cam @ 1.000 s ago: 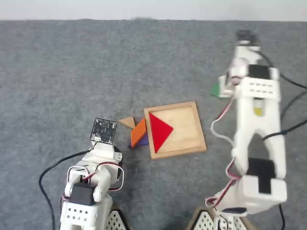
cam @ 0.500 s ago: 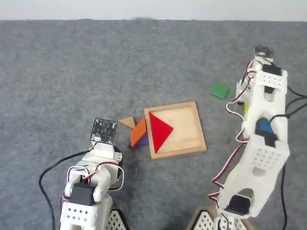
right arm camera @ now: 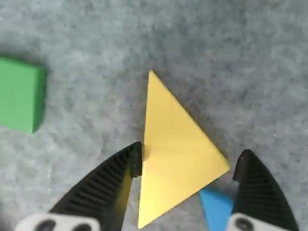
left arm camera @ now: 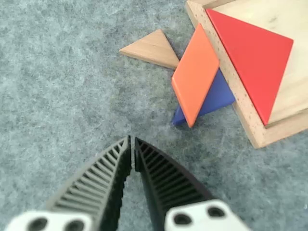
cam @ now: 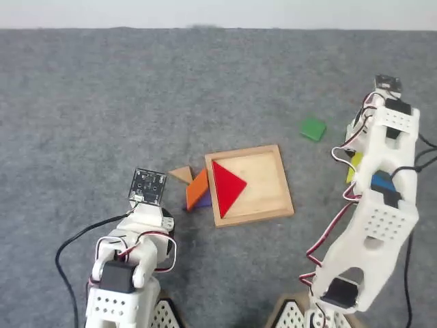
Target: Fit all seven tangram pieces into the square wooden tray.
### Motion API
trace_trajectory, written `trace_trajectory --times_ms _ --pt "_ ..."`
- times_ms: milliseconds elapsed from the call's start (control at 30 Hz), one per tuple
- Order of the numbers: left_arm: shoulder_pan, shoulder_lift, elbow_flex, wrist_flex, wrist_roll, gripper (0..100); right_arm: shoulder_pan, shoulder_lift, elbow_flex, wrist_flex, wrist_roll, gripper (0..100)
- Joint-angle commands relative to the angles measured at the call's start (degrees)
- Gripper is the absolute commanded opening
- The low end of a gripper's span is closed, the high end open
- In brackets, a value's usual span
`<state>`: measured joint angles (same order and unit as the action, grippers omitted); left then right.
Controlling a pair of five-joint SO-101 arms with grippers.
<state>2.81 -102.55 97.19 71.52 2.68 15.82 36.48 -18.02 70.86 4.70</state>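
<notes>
The square wooden tray (cam: 270, 201) lies mid-table with a red triangle (cam: 225, 184) in its left part. Against the tray's left side lie an orange parallelogram (left arm camera: 195, 74) over a dark blue triangle (left arm camera: 214, 96), and a plain wood triangle (left arm camera: 153, 48). My left gripper (left arm camera: 132, 144) is shut on nothing over bare carpet short of those pieces. At the right, my right gripper (right arm camera: 187, 161) is open astride a yellow triangle (right arm camera: 173, 154), one finger touching its edge. A light blue piece (right arm camera: 216, 207) peeks out beside it. A green square (cam: 313, 129) sits nearby.
Grey carpet (cam: 102, 102) covers the whole table. The right arm (cam: 372, 212) stretches along the table's right side, covering most of the yellow and light blue pieces in the high view. The left arm's base (cam: 126, 280) stands at the front left.
The right arm has swung rightward and drawn back, away from the green square, to end over the yellow triangle. The left arm has kept still.
</notes>
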Motion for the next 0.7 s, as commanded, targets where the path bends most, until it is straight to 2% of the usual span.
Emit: trace_trajectory --times_ms 0,233,667 --pt "0.1 -0.7 -0.7 0.4 0.7 1 -0.9 -0.8 -2.9 -0.7 -1.1 31.1" --pt "0.1 -0.7 -0.7 0.4 0.7 1 -0.3 -0.8 -2.3 0.9 -2.3 38.9" --pt "0.1 -0.7 -0.7 0.4 0.7 1 0.5 6.6 -7.6 3.2 -2.3 38.5"
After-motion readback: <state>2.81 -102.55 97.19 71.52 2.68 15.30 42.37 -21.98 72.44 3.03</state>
